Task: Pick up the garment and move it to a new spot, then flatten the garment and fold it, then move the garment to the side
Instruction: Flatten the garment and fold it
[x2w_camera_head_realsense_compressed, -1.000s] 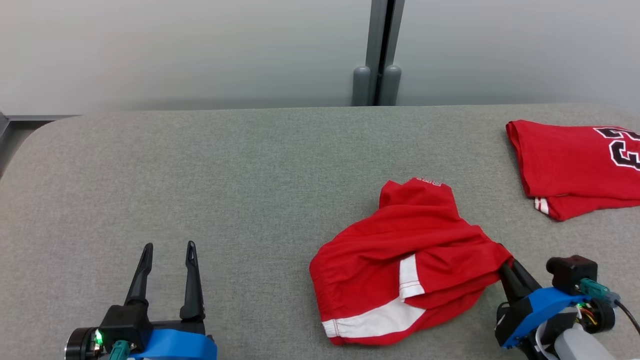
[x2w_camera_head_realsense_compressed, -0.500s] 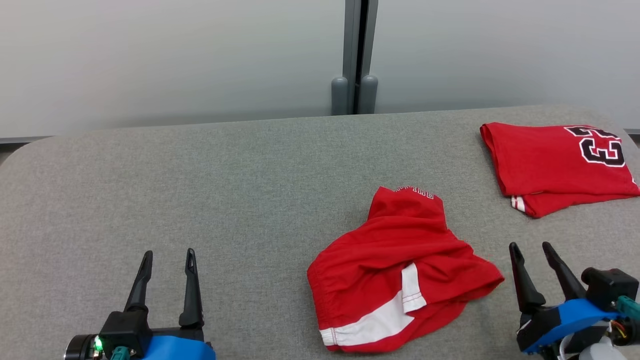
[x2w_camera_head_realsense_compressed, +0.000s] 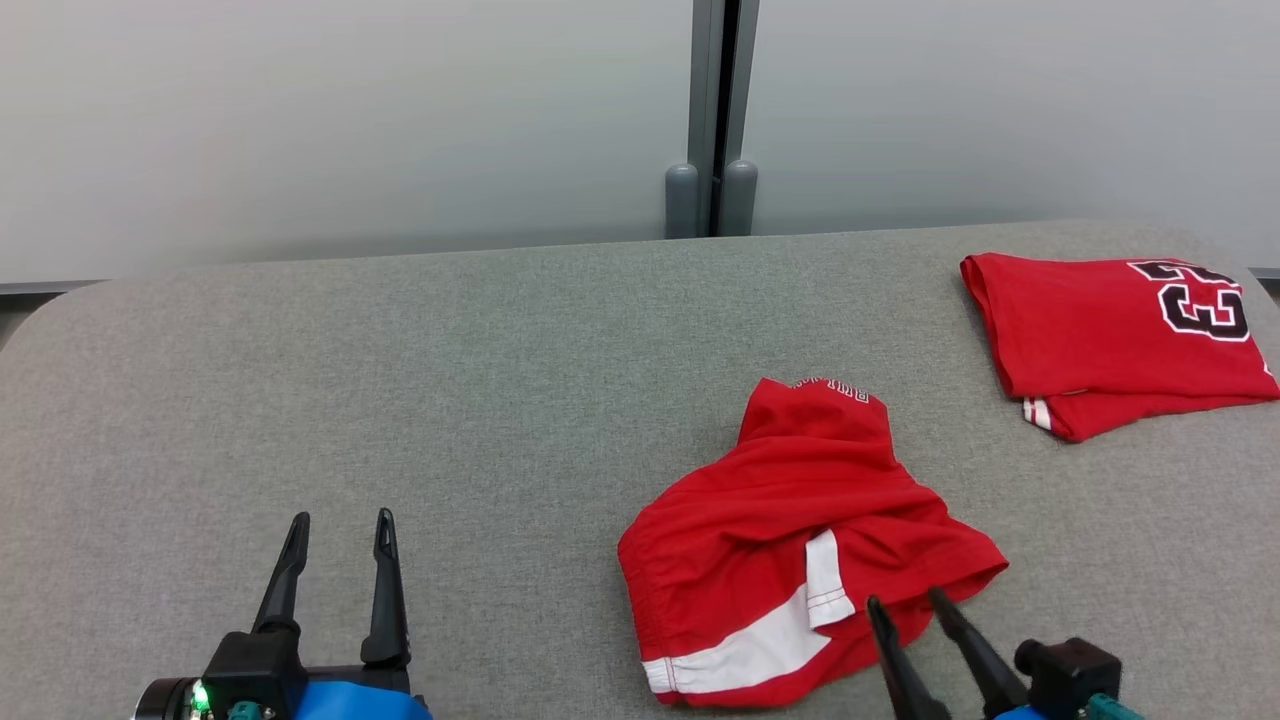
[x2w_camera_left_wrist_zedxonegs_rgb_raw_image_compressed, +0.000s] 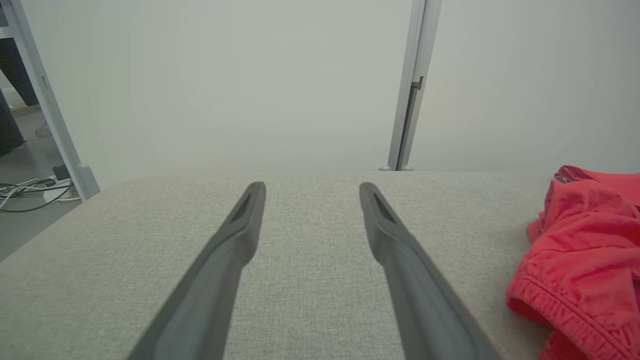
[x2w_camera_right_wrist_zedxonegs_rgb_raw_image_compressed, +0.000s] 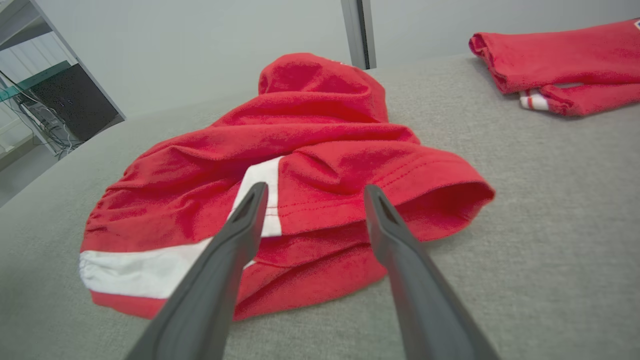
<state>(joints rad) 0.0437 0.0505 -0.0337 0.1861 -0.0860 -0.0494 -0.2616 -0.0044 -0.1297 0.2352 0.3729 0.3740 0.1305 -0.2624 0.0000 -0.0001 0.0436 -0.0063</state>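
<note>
Grey fabric tabletop; crumpled red white-striped shorts lower centre
Spread and empty: left gripper, right gripper; folded red jersey, upper right, numbered 23

L gripper: long black tapered fingers w/ slotted tips, black base, blue housing, green LED, teal plug. R gripper: same fingers, black block.

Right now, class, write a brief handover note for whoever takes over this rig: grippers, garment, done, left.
Left gripper: open, over bare table, apart from the red shorts.
Right gripper: open, tips at the shorts' near hem, holding nothing.
Shorts: crumpled, right of centre; folded red jersey lies far right.
Done: nothing flattened or folded.
Left: grasp, flatten, fold, move aside.
</note>
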